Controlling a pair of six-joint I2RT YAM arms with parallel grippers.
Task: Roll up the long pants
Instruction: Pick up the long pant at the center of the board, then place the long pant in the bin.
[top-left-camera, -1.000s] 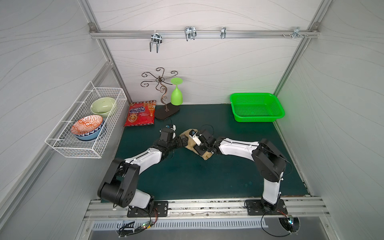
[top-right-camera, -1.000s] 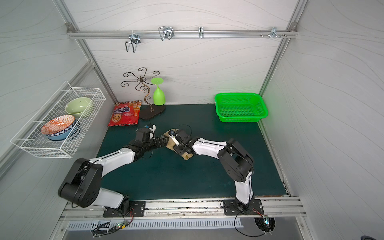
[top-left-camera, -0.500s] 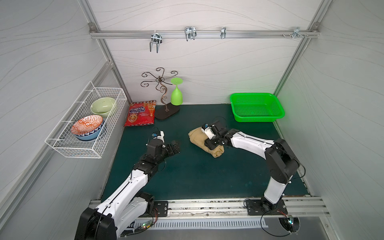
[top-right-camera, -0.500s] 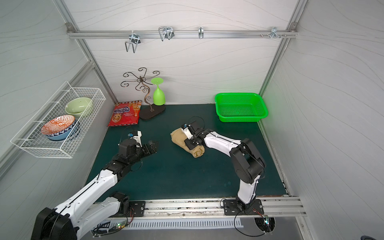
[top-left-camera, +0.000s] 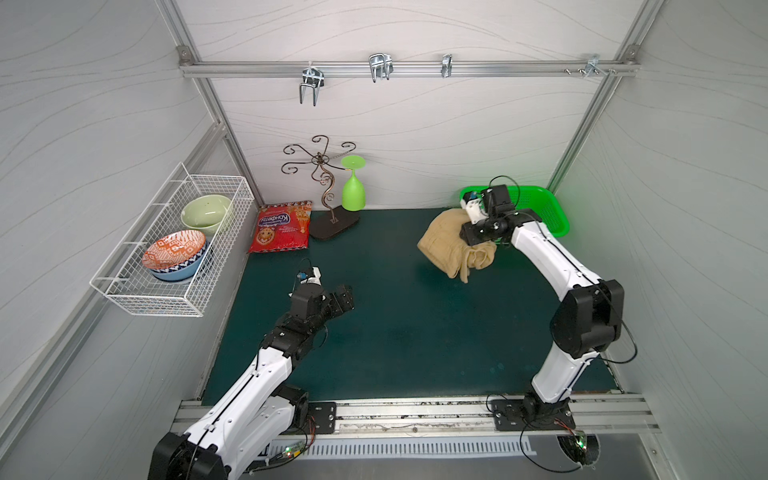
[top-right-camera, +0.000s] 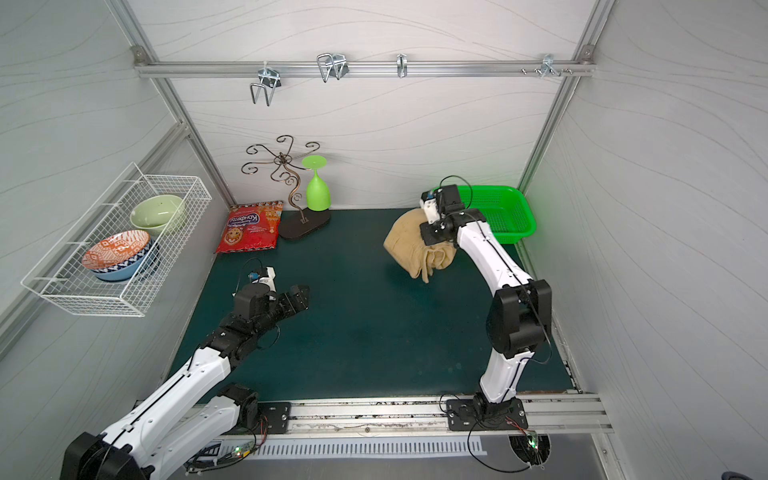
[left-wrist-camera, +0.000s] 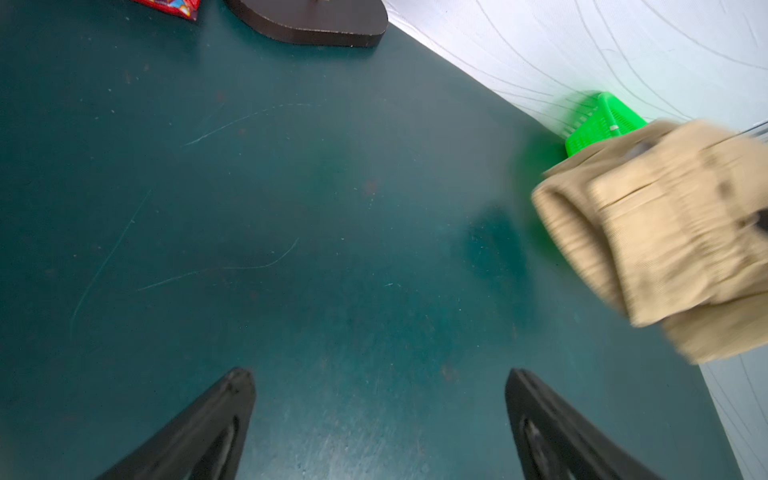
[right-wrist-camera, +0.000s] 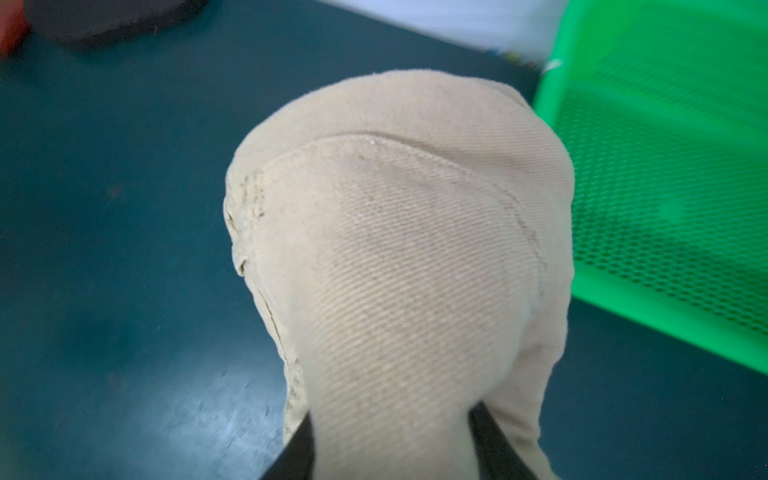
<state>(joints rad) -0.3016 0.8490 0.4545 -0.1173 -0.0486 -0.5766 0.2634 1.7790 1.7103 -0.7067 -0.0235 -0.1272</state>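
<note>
The long pants (top-left-camera: 444, 243) are a tan rolled bundle at the back right of the green mat, seen in both top views (top-right-camera: 409, 245). My right gripper (top-left-camera: 473, 237) is shut on the bundle from above. In the right wrist view the cloth (right-wrist-camera: 395, 249) fills the space between the black fingers (right-wrist-camera: 297, 449). The roll hangs next to the green basket (top-left-camera: 550, 212), apparently raised off the mat. Far to the left, my left gripper (top-left-camera: 347, 297) stands open and empty over bare mat. Its view (left-wrist-camera: 380, 386) shows the bundle (left-wrist-camera: 665, 232) off to one side.
A red snack bag (top-left-camera: 282, 228), a dark metal stand (top-left-camera: 332, 222) and an upturned green goblet (top-left-camera: 353, 189) line the back left. A white wire rack (top-left-camera: 174, 286) with two bowls hangs on the left wall. Hooks (top-left-camera: 309, 85) hang from the rail overhead.
The right arm has carried the rolled pants from the mat's middle to the back right, beside the basket. The left arm drew back a little to the left and stands open.
</note>
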